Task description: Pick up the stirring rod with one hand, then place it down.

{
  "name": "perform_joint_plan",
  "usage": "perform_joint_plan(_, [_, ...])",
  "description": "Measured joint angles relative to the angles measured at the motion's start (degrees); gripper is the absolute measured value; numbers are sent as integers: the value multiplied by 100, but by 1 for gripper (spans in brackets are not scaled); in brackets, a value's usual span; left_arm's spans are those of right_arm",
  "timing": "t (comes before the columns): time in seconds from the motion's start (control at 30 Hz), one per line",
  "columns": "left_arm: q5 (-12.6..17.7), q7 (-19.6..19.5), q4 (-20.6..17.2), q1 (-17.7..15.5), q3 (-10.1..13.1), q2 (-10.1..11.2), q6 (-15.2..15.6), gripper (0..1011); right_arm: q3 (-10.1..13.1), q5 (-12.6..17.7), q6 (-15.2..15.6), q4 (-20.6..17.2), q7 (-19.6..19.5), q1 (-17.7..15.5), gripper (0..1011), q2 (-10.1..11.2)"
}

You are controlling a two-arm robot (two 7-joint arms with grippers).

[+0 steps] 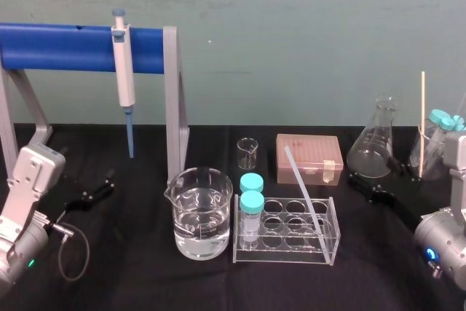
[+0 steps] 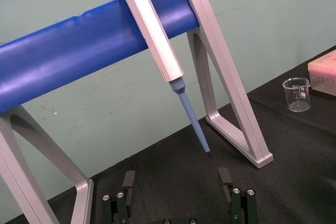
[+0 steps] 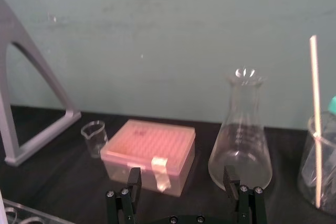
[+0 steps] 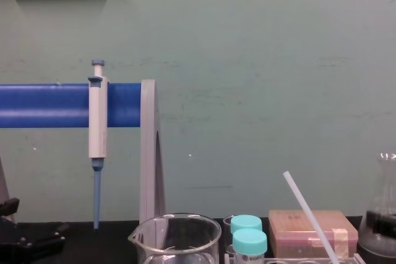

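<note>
Stirring rod [image 1: 304, 193] is parked in the tube rack [image 1: 285, 257]. Its lower end sits in a well toward the rack's right side, and its upper end leans out over the rack's back-left edge. The wells are what prop it up, so the top half stands in free air, and I'd grip it there.

Right hand [image 3: 182, 181] sits low on the counter [image 1: 145, 274], just right of the rack and behind it. Its fingers are spread wide with nothing between them. It faces the flask [image 3: 240, 145] and the pink tip box [image 3: 149, 153], both behind the rack.

Left hand [image 2: 177, 176] is well left of the rack, past the water beaker [image 1: 202, 213]. It is also spread and empty, pointing at the pipette [image 2: 157, 35] hanging on the blue stand [image 2: 63, 61]. It looks parked.

No grasp has begun. My read is that the right side is the shorter reach, since nothing stands between that hand and the rod.

Things to watch:
- The two blue-capped tubes [image 1: 252, 200] stand in the rack's left wells, near the rod's upper stretch, so come in from the rack's right.
- The rack looks light. Pull along the rod's lean or the rack may drag or tip.
- The thin stick [image 1: 421, 121] in the glassware far right of the rack is not the target.
</note>
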Motion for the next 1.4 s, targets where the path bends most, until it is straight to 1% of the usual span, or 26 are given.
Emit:
perform_joint_plan(0.03, [0,0,0,0,0,0,0,1000,-18,-24,92,17,27,10,1003,3])
perform_joint_plan(0.07, [0,0,0,0,0,0,0,1000,-22,-29,112,22,32,12,1003,4])
perform_joint_plan(0.6, [0,0,0,0,0,0,0,1000,-17,-13,19,17,38,10,1003,6])
perform_joint_plan(1.4, [0,0,0,0,0,0,0,1000,-14,-1,-14,11,37,10,1003,6])
